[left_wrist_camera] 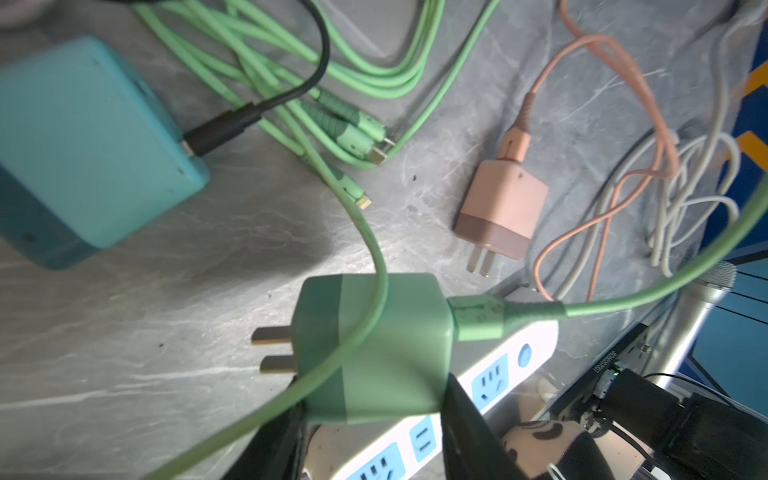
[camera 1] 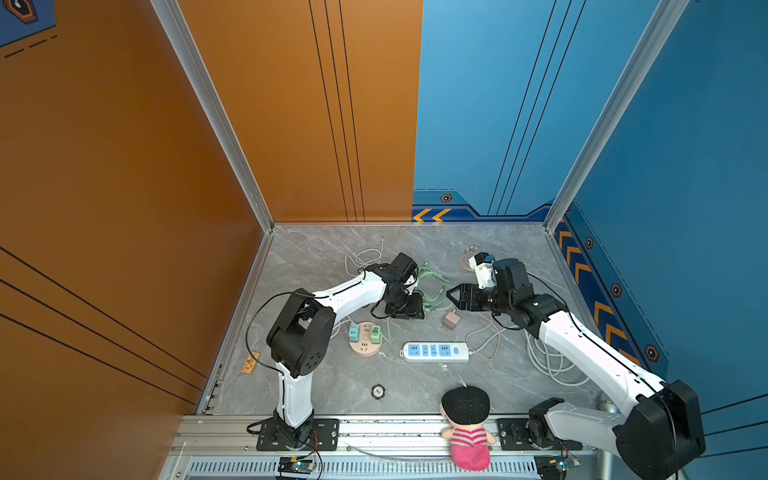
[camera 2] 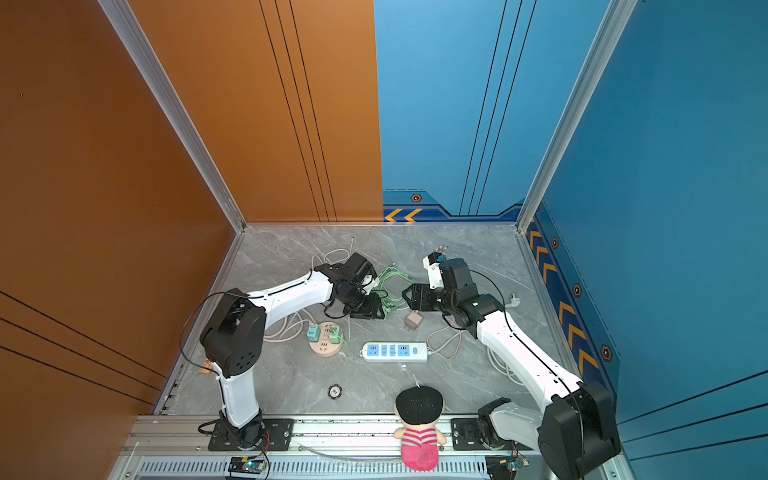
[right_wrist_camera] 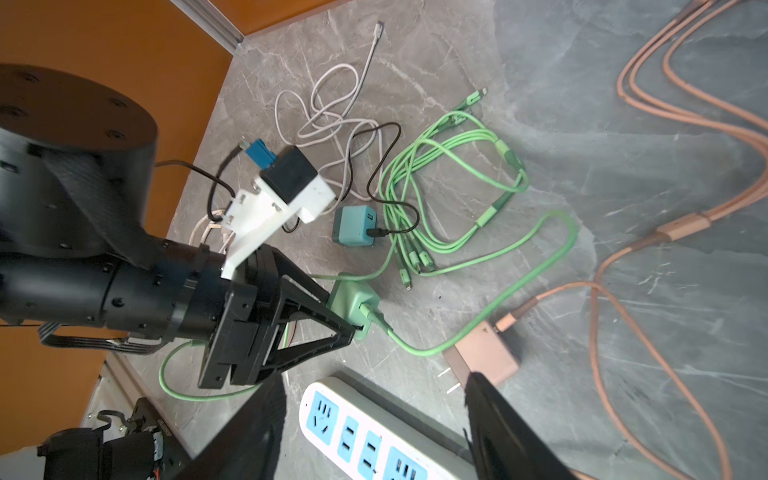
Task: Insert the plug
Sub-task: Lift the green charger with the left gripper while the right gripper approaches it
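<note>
Item, green plug [left_wrist_camera: 374, 349]: we log it clamped in the left gripper [left_wrist_camera: 372, 409], prongs level, mid-tabletop, just on the far-edge side of the power strip [left_wrist_camera: 494, 374]. The right gripper [right_wrist_camera: 374, 392] hangs wide and empty beyond the strip. We would tip the prongs down, align them with the slots, and press straight.

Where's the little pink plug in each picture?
Top view: pink plug lies just beyond the white power strip.
Top view: same spot, just beyond the strip.
Left wrist: pink plug, prongs pointing toward the strip.
Right wrist: pink plug beside the strip.
Shared landmark: the white power strip.
</note>
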You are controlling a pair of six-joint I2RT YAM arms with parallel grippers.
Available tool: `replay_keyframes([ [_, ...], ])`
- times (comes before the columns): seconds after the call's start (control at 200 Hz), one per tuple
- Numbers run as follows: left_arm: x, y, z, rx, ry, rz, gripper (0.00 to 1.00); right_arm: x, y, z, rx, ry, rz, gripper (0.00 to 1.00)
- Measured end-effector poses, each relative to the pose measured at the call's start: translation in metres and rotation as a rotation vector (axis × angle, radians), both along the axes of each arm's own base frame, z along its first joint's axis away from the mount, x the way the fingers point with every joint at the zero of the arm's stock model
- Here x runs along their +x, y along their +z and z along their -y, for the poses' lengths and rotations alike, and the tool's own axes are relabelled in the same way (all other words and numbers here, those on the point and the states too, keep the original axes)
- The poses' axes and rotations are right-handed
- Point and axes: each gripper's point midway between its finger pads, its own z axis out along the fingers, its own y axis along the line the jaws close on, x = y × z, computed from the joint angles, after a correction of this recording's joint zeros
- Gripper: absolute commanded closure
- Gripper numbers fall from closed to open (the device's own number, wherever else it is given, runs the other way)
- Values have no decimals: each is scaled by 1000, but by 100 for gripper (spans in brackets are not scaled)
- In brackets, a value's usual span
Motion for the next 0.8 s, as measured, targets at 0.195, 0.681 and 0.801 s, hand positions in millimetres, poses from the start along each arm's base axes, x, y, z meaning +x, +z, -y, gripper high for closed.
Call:
replay_keyframes([
  [0.195,2,14,4,-66,6,38,64,-4,-2,-13,19,17,-14,31],
  [0.681,13,27,4,-143,48,77,64,-16,-21,-41,10,79,-73,31],
  [0.801,14,33,6,-162,43,85,64,-16,-23,-44,7,84,-73,31],
])
